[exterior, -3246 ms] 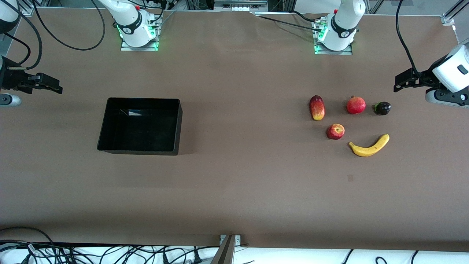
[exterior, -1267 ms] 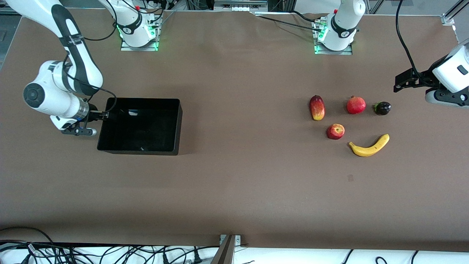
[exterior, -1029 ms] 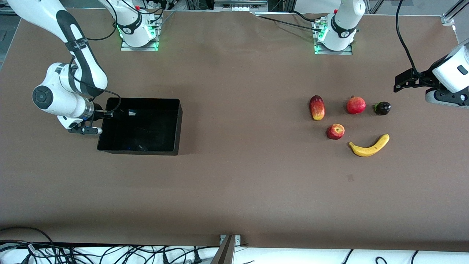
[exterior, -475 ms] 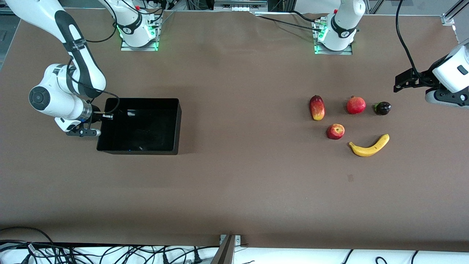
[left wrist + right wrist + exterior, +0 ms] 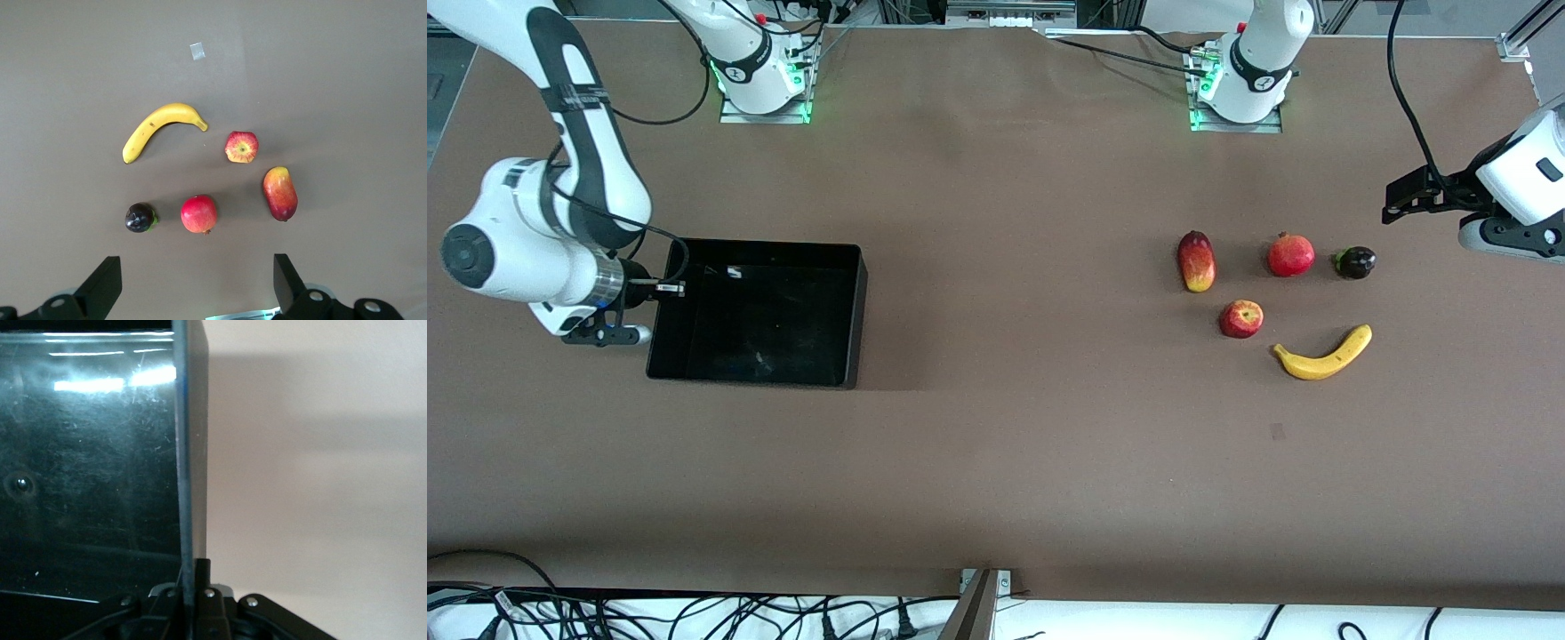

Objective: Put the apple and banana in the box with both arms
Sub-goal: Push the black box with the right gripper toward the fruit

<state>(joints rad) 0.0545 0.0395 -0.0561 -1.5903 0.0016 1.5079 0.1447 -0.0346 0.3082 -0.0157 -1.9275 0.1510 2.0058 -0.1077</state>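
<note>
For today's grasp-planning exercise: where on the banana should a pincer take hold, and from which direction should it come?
Grip the banana at its thick middle, coming straight down from above, fingers across its width. It lies flat on the table, curved, with narrow dark tips that would probably slip; the apple sits close beside one tip, so the middle looks clearest.

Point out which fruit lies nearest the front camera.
The banana: curved, plain yellow, lying lower in the front view than the apple beside it.

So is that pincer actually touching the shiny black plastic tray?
Touching: the right wrist view shows the right pincer shut on the glossy black plastic tray's wall.
</note>
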